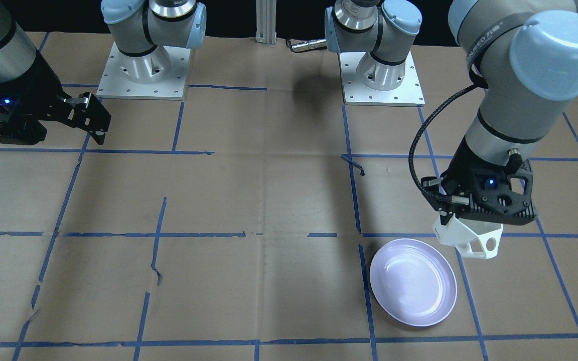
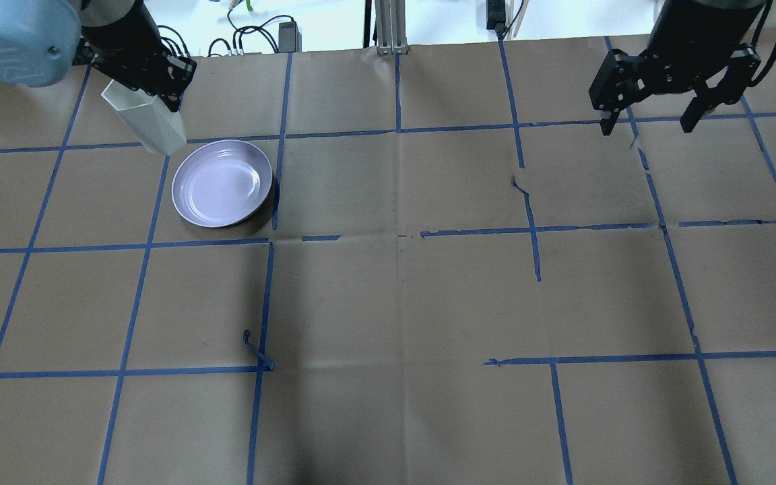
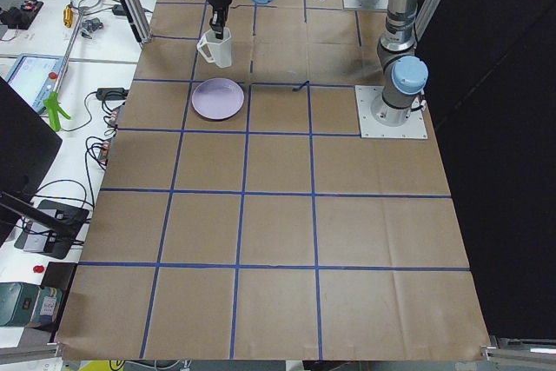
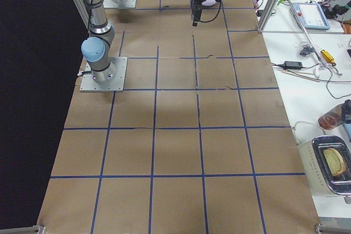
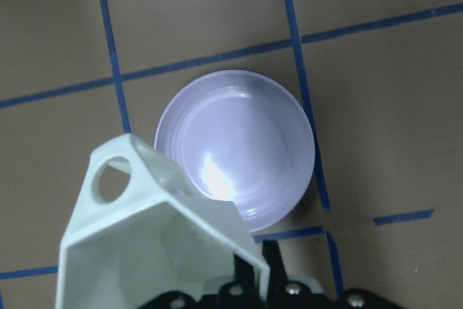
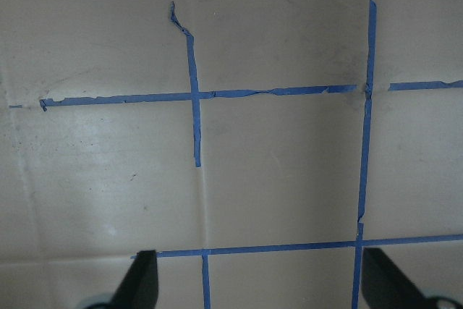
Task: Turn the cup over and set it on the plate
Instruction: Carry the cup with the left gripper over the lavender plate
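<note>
My left gripper [image 1: 462,213] is shut on the rim of the white faceted cup [image 1: 469,239] and holds it in the air, tilted, mouth towards the gripper and base pointing down. The cup [image 2: 151,122] hangs just beside the left edge of the pale lavender plate [image 2: 222,182], not over its middle. In the left wrist view I look into the cup's open mouth [image 5: 155,240], its handle loop at upper left, with the plate [image 5: 239,142] below and beyond it. My right gripper [image 2: 649,122] is open and empty, far off on the right side.
The table is brown paper with a grid of blue tape [image 2: 398,131]; a loose tape curl [image 2: 256,353] lies near the front left. The arm bases [image 1: 382,70] stand on the robot's side. Benches with tools [image 3: 52,67] run along the table's far side.
</note>
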